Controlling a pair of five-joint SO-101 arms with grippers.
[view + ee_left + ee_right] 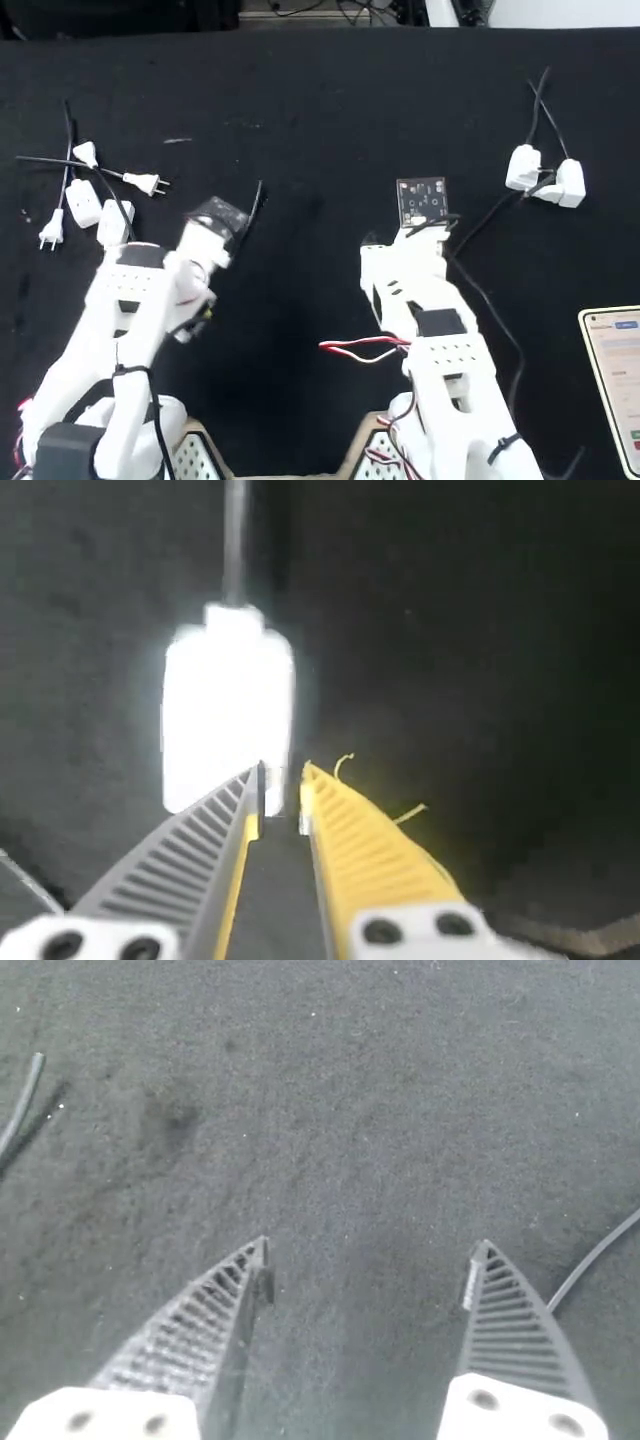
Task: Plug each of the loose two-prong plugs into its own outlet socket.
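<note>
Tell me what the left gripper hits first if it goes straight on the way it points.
Most likely the white outlet socket lying just ahead of the left gripper, near that block's edge. If it passes the edge, it would meet the black table cover. Depth is unclear.

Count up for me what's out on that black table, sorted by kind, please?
Robot arms: 2
Loose plugs with bare prongs: 2
White cord-end blocks: 5
Screen device at the table edge: 1
Total: 10
</note>
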